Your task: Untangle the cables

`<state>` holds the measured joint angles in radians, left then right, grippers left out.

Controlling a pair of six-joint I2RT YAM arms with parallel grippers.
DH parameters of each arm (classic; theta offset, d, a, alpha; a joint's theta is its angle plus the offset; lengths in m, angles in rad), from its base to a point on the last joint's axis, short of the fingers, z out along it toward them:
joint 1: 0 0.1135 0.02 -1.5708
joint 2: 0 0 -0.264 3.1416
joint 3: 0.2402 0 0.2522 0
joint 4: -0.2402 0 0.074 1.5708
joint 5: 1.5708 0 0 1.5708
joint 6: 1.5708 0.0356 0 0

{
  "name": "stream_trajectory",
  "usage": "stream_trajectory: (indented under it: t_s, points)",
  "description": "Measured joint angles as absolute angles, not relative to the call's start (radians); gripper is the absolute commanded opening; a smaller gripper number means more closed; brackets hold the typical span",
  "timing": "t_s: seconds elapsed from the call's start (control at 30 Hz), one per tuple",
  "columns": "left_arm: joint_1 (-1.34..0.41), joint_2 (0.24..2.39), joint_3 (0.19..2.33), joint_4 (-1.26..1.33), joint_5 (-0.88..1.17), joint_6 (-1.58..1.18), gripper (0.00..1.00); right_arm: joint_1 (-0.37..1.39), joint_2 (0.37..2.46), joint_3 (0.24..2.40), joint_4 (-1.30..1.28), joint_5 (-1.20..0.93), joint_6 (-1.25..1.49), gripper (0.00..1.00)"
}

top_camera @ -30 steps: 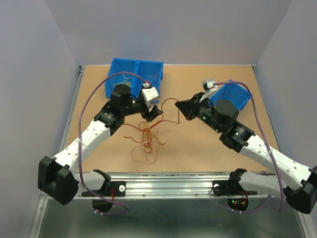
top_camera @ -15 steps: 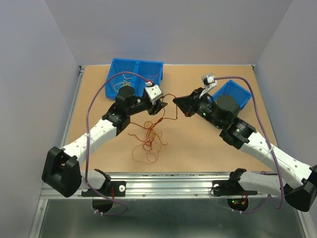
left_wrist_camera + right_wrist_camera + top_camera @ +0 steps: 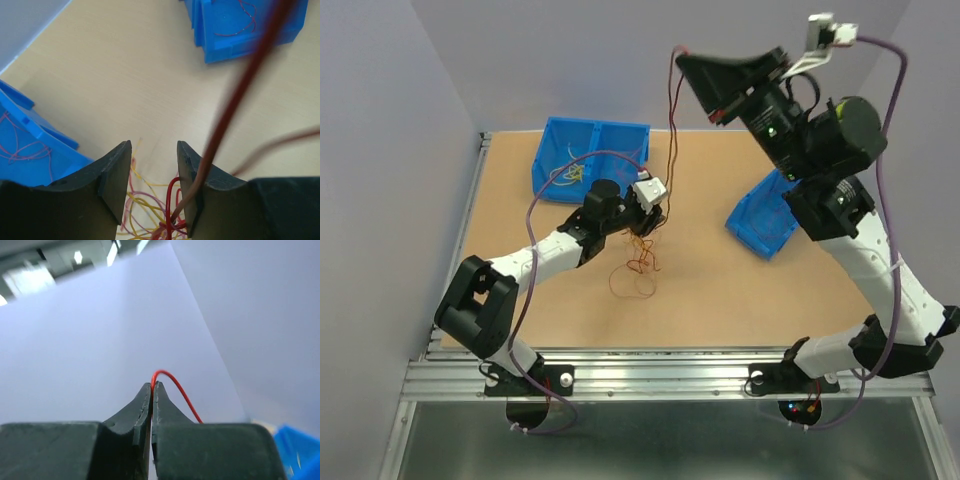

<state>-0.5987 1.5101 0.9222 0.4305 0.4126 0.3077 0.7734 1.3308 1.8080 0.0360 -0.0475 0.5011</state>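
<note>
right fingers pinching red cable, left fingers parted over cables

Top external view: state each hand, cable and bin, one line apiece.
right hand: shut on the red cable, raised high.
left hand: open, over the tangle.
red cable: stretched from the tangle up to the right hand.
tangle: knotted, lying on the table.
double bin: upright, thin cables in its left compartment.
single bin: on the table, contents hidden.
</note>
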Motion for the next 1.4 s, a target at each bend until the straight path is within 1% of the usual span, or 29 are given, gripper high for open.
stream_trajectory:
  t_s: [0.13, 0.2, 0.3, 0.37, 0.57, 0.67, 0.8, 0.93, 1.0, 1.13, 1.3, 1.4]
  points:
    - [-0.61, 1.56, 0.922, 0.406, 0.38, 0.325, 0.52, 0.774, 1.472, 2.173, 0.08, 0.044, 0.49, 0.0]
    - [-0.61, 1.581, 0.922, 0.386, 0.369, 0.333, 0.52, 0.774, 1.51, 2.301, 0.105, 0.093, 0.474, 0.0]
    - [-0.609, 1.614, 0.922, 0.35, 0.347, 0.345, 0.52, 0.774, 1.517, 2.39, 0.149, 0.159, 0.445, 0.01]
    - [-0.609, 1.63, 0.923, 0.335, 0.337, 0.351, 0.52, 0.774, 1.487, 2.389, 0.183, 0.205, 0.418, 0.01]
    - [-0.604, 1.634, 0.923, 0.295, 0.298, 0.354, 0.54, 0.774, 1.292, 2.088, 0.307, 0.28, 0.344, 0.0]
    - [-0.58, 1.602, 0.923, 0.281, 0.281, 0.337, 0.55, 0.774, 1.25, 2.003, 0.34, 0.324, 0.294, 0.01]
    - [-0.443, 1.492, 0.923, 0.276, 0.31, 0.27, 0.59, 0.774, 1.245, 1.891, 0.388, 0.37, 0.218, 0.01]
    - [-0.236, 1.343, 0.909, 0.318, 0.329, 0.205, 0.63, 0.774, 1.279, 1.823, 0.399, 0.438, 0.156, 0.01]
    - [-0.194, 1.276, 0.886, 0.339, 0.33, 0.183, 0.64, 0.774, 1.295, 1.777, 0.395, 0.497, 0.123, 0.0]
    - [-0.196, 1.222, 0.858, 0.376, 0.349, 0.16, 0.64, 0.774, 1.301, 1.69, 0.406, 0.632, 0.059, 0.01]
    - [-0.201, 1.26, 0.857, 0.375, 0.369, 0.144, 0.64, 0.772, 1.226, 1.5, 0.498, 0.811, -0.017, 0.01]
    - [-0.201, 1.276, 0.857, 0.373, 0.376, 0.14, 0.63, 0.759, 1.18, 1.435, 0.537, 0.881, -0.035, 0.01]
